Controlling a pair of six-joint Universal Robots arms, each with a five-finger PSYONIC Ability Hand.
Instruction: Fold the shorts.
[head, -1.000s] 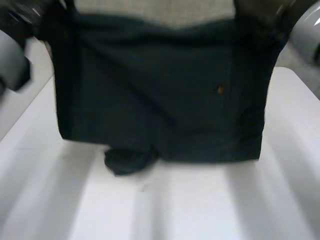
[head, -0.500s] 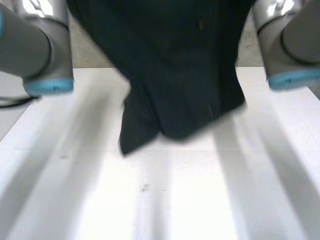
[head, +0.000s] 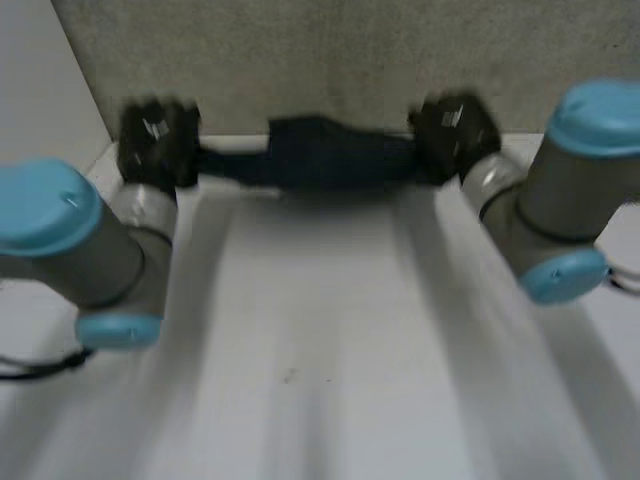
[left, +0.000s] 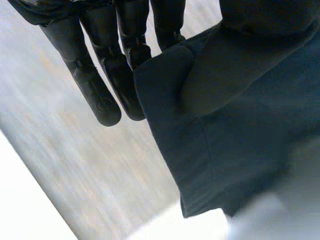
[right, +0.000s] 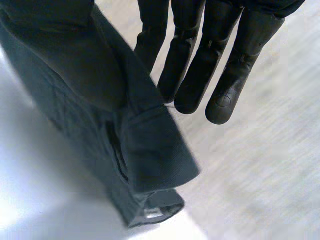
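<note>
Your left robot hand (head: 158, 143) and right robot hand (head: 455, 135) each pinch one end of the dark shorts (head: 335, 155), which hang stretched between them at twelve o'clock by the worktop's (head: 320, 350) far edge. This looks like the spreading step. Next, draw the shorts toward six o'clock and lay them flat.

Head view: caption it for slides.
Left hand and right hand pinch dark navy fabric shorts at far edge of white table.

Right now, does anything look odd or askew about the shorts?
No. The dark navy fabric shorts are not spread flat yet: they hang open in the air, stretched between the left hand and the right hand at the white table's far edge.
</note>
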